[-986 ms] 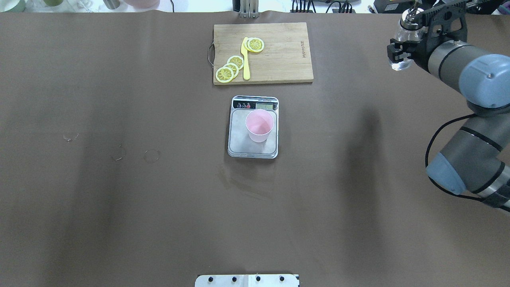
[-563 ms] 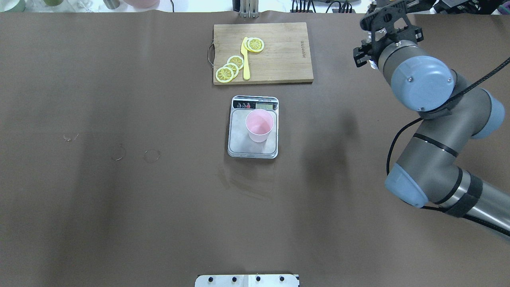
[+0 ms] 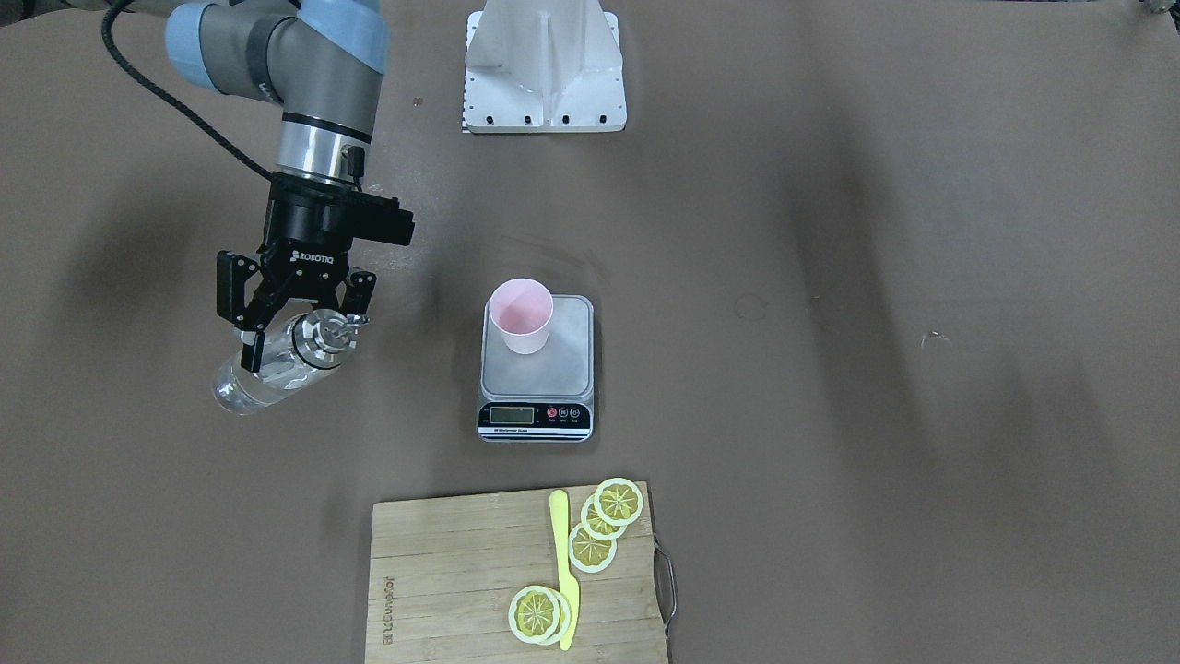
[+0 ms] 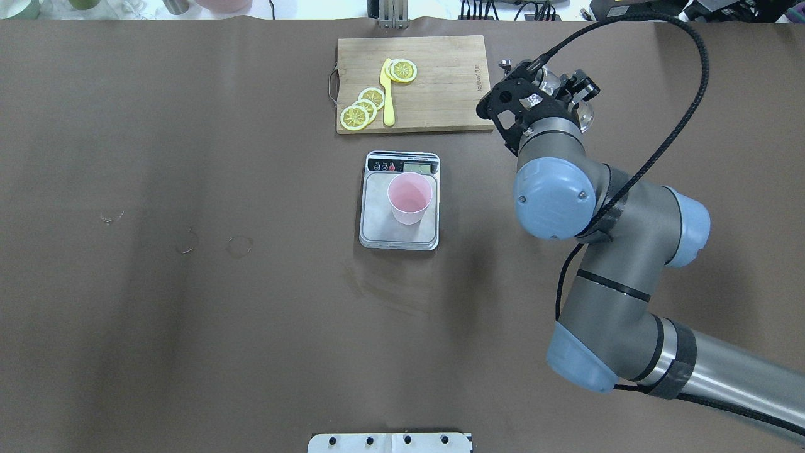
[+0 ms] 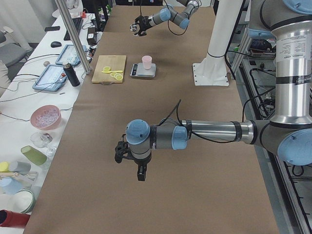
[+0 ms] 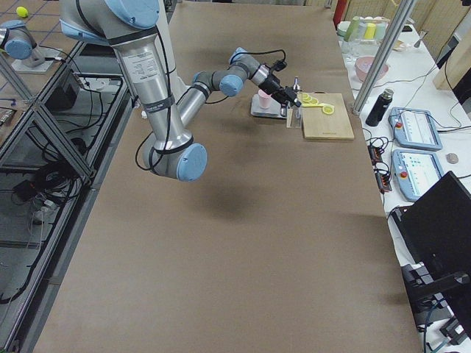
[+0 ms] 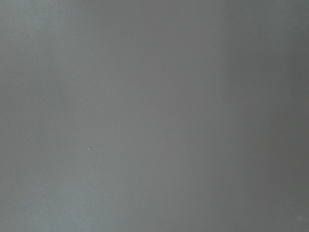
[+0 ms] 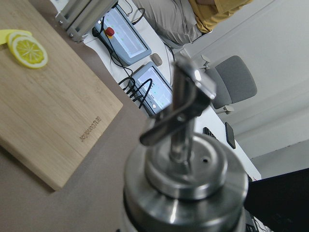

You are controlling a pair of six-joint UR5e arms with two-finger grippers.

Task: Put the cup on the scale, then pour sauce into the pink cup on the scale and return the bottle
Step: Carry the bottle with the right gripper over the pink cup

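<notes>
I watch the right gripper [image 3: 300, 334], its jaws clamped on the neck of the bottle [image 3: 263, 380], held right of the scale [image 3: 562, 364]. The cup [image 3: 522, 318] stands on that scale, leftward of the bottle. The bottle hangs slanted, spout uppermost. The left gripper [image 5: 130, 163] sits well apart, its jaws wide open. The counter [image 3: 830, 461] is brown, with a chopping board [image 3: 442, 572] at the far side.

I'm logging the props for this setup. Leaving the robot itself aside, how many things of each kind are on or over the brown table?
cutting board: 1
lemon slices: 5
yellow knife: 1
scale: 1
pink cup: 1
clear bottle: 1
Total: 10
</notes>
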